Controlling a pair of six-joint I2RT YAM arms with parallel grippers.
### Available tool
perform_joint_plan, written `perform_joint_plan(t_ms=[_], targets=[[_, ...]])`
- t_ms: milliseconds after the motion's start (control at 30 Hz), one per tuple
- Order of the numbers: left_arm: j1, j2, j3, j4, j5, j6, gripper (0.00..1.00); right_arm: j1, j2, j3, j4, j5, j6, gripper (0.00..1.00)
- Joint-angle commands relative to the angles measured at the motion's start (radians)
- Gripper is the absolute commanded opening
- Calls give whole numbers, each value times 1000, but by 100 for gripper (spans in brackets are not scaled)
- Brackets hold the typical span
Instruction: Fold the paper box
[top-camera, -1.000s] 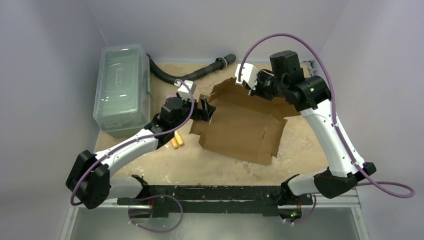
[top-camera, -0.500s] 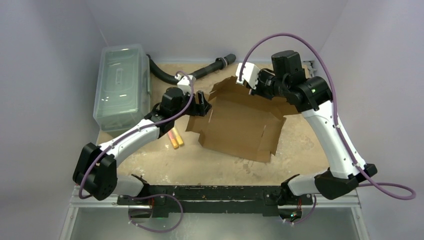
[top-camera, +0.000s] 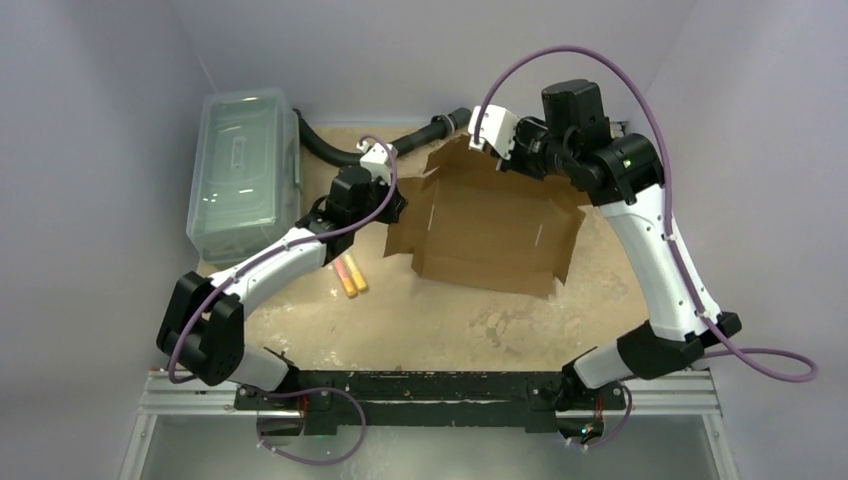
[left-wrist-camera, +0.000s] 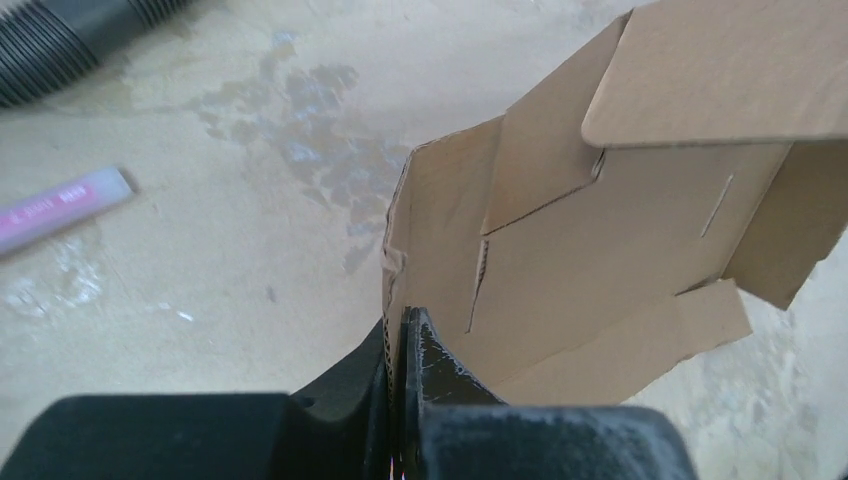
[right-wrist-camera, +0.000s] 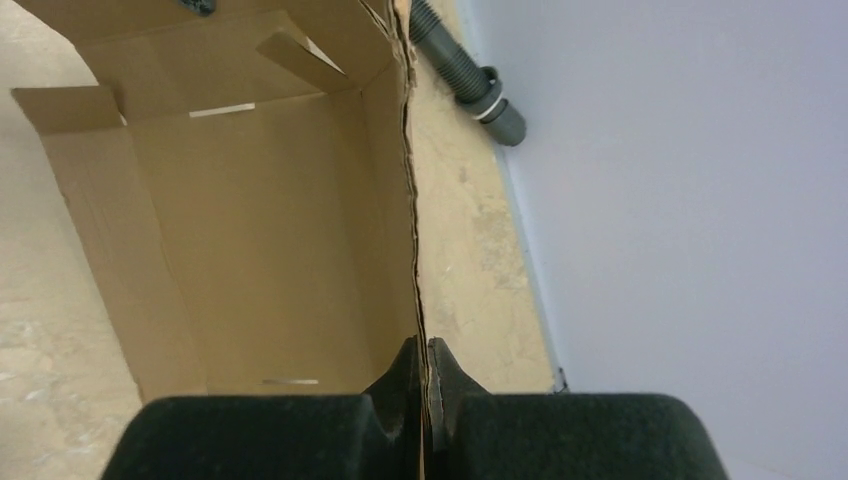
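Observation:
The paper box (top-camera: 490, 225) is a brown cardboard sheet with its side flaps partly raised, lying mid-table and tilted up at the far edge. My left gripper (top-camera: 398, 206) is at its left edge, shut on the raised left flap. In the left wrist view the two fingers (left-wrist-camera: 403, 330) pinch the thin cardboard edge of the paper box (left-wrist-camera: 620, 230). My right gripper (top-camera: 532, 165) is at the far edge, shut on the back wall. The right wrist view shows that gripper (right-wrist-camera: 422, 355) clamping the upright edge of the paper box (right-wrist-camera: 270, 220).
A clear plastic lidded bin (top-camera: 243, 175) stands at the far left. A black ribbed hose (top-camera: 400, 145) runs along the back. Two orange-yellow sticks (top-camera: 350, 275) lie left of the box. A pink pen (left-wrist-camera: 60, 205) lies on the table.
My left gripper shut on the box's left flap. The box shifted toward the back and its far edge rose with the right gripper.

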Motion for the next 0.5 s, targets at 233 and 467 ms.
perform_joint_plan(t_ms=[233,467], targets=[[3,103,21,546,-157,150,0,10,-39,29,143,-51,-85,0],[3,170,-86,750,-137,194,0,18,-123,-230,217,-117,-70,0]])
